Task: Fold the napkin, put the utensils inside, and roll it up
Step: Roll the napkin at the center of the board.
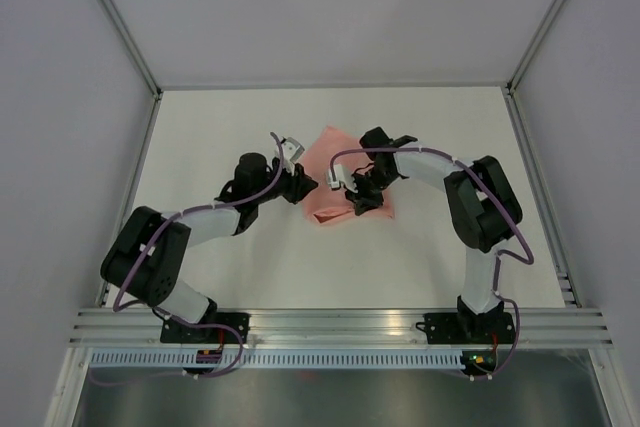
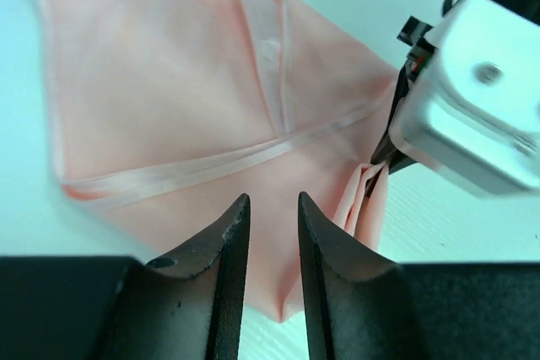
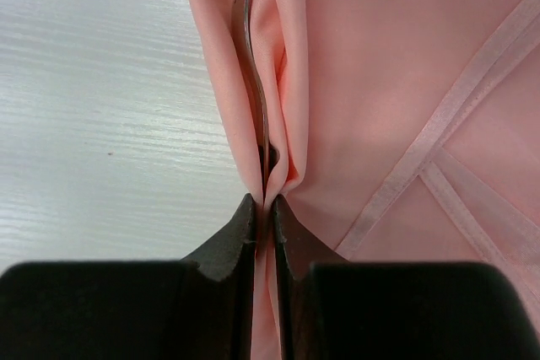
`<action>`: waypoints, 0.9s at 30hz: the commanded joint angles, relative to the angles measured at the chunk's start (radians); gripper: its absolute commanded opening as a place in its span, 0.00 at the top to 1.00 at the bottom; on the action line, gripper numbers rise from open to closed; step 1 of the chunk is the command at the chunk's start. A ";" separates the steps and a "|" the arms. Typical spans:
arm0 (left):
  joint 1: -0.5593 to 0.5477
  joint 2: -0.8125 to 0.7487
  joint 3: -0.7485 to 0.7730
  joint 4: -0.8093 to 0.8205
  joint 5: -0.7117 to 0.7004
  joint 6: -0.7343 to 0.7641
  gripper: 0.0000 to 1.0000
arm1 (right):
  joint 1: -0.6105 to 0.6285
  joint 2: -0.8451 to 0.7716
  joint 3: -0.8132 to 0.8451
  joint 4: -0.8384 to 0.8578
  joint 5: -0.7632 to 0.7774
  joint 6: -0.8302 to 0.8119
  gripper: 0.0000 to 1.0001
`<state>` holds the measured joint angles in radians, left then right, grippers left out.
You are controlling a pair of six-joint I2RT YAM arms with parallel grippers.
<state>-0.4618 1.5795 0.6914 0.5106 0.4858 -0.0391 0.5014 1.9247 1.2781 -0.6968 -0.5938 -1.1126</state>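
Note:
The pale pink napkin (image 1: 325,162) lies folded at the table's middle, with hem bands crossing it (image 2: 169,82). My right gripper (image 1: 357,197) is shut on a raised fold at the napkin's edge (image 3: 263,200). A thin dark utensil (image 3: 250,48) shows edge-on inside that fold. The rest of the utensils is hidden in the cloth (image 3: 396,82). My left gripper (image 1: 300,187) hovers at the napkin's left edge. Its jaws stand a little apart with nothing between them. The right gripper's white housing (image 2: 472,99) shows at the right of the left wrist view.
The white table (image 1: 230,117) is boxed in by grey walls and metal frame posts (image 1: 120,22). An aluminium rail (image 1: 330,325) with both arm bases runs along the near edge. Purple cables (image 1: 380,152) loop along both arms.

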 commanded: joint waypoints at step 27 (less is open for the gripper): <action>-0.572 -0.096 -0.096 0.117 -0.730 0.685 0.55 | -0.061 0.631 0.715 -0.754 -0.070 -0.030 1.00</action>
<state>-1.0004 1.4292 0.5571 0.6556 -0.1764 0.5110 0.4385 2.4645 1.9915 -1.4494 -0.7593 -1.1183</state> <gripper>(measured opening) 0.450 0.152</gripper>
